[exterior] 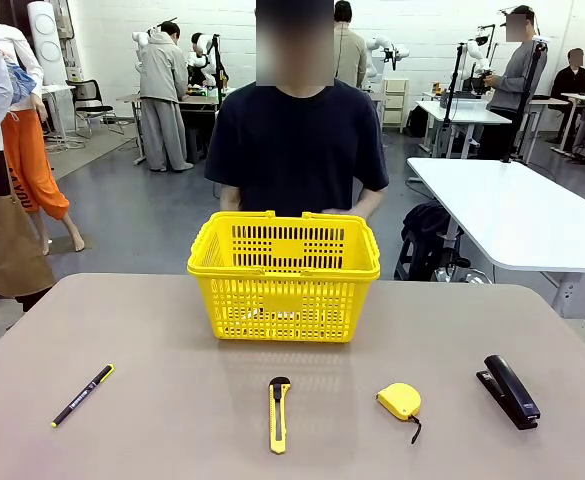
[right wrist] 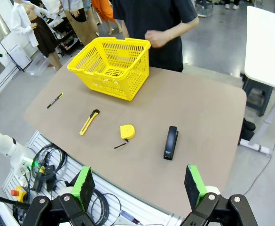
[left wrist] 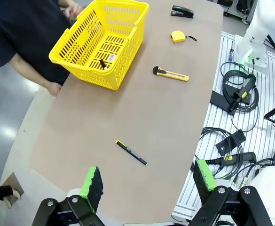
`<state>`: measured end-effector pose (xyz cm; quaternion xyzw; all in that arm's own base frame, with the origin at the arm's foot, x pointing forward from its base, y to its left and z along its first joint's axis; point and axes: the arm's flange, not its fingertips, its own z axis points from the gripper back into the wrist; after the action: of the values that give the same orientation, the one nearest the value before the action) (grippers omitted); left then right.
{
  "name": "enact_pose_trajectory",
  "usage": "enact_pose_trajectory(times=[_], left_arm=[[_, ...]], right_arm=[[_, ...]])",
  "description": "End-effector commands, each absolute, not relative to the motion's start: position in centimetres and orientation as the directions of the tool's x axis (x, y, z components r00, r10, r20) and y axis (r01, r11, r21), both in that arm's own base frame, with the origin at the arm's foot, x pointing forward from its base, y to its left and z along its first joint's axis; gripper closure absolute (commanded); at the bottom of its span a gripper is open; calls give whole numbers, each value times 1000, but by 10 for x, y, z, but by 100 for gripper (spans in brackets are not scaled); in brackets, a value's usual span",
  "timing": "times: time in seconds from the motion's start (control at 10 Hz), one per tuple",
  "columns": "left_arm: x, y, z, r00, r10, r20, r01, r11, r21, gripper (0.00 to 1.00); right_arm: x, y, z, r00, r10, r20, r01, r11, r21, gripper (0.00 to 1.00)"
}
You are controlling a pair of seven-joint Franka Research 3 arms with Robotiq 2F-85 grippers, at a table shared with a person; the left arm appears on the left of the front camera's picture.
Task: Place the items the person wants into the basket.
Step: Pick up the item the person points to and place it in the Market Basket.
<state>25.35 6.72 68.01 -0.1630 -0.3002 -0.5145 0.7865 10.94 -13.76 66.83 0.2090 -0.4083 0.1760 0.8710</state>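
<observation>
Left fingers (left wrist: 91, 184) and right fingers (right wrist: 83, 185) gape wide, empty; right should span stapler (right wrist: 170, 142) across its narrow sides, then clear basket (exterior: 282, 300) rim.

looked past the left gripper (left wrist: 148, 181), jaws wide apart, onto pen (left wrist: 131, 152), utility knife (left wrist: 170, 74), tape measure (left wrist: 177, 36), stapler (left wrist: 182, 11); found the yellow basket (left wrist: 90, 73) near the person's hand (left wrist: 55, 88).

1. You've got a black pen w/ yellow ends (exterior: 83, 395) lying on the bench (exterior: 152, 330), robot's left side.
2. Yellow-black utility knife (exterior: 279, 413) lies approx. mid-bench, near edge.
3. White table (exterior: 532, 215) stands behind, robot's right.
4. Black cables (left wrist: 236, 92) lie beside the bench.
</observation>
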Motion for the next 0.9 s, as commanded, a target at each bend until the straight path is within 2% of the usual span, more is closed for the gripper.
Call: enact_pose_trajectory(times=[0.0, 0.8], left_arm=[[252, 67, 681, 286, -710, 643, 908, 416, 55, 0], [252, 67, 681, 286, -710, 643, 908, 416, 55, 0]], right_arm=[[100, -137, 671, 595, 138, 792, -482, 850, 214, 0], [100, -137, 671, 595, 138, 792, -482, 850, 214, 0]])
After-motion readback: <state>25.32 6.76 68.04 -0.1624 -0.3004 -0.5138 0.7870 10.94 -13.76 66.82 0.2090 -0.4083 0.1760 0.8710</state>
